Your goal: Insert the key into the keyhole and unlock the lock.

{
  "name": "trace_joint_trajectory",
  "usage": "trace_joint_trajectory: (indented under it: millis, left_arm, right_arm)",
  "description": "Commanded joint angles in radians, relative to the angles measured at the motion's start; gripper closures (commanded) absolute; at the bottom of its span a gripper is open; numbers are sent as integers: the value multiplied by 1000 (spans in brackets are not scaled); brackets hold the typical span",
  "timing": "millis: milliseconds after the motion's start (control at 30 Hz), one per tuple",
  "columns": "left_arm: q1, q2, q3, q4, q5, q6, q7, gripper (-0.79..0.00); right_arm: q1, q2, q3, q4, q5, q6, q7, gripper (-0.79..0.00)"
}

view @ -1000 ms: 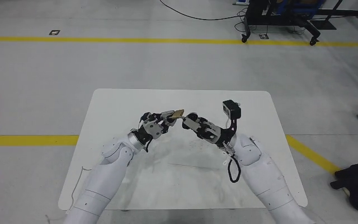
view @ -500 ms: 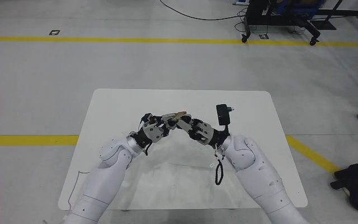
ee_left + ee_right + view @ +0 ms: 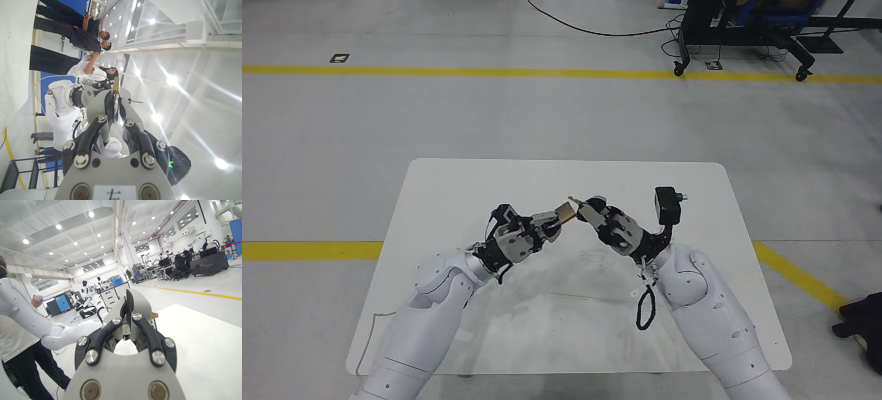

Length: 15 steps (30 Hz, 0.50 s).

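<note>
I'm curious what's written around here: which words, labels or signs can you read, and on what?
White label on the grey wrist plate: one character, cut off at the edge.
Wall lettering: a brand name, not repeated.
Blue screen: a warning triangle, any words too small.

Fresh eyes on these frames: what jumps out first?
The two arms stand tip to tip above the middle of the white table. The left gripper has its fingers shut on a brass lock. The right gripper faces it closely, shut on a thin metal key. I cannot tell whether the key is in the keyhole.
</note>
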<state>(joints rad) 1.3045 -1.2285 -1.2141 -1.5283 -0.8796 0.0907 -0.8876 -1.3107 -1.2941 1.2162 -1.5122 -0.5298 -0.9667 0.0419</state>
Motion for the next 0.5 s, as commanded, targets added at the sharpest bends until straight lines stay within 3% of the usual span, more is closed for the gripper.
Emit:
trace_joint_trajectory:
  millis: [0, 167, 467]
  left_arm:
    - [6, 1, -4, -6, 0, -5, -7, 0]
    - [16, 5, -15, -20, 3, -9, -18, 0]
    - [21, 12, -10, -50, 58, -5, -65, 0]
  right_arm:
    - [-5, 2, 7, -2, 9, -4, -1, 0]
    - [-13, 7, -14, 2, 59, -46, 42, 0]
    - [2, 13, -17, 14, 97, -18, 76, 0]
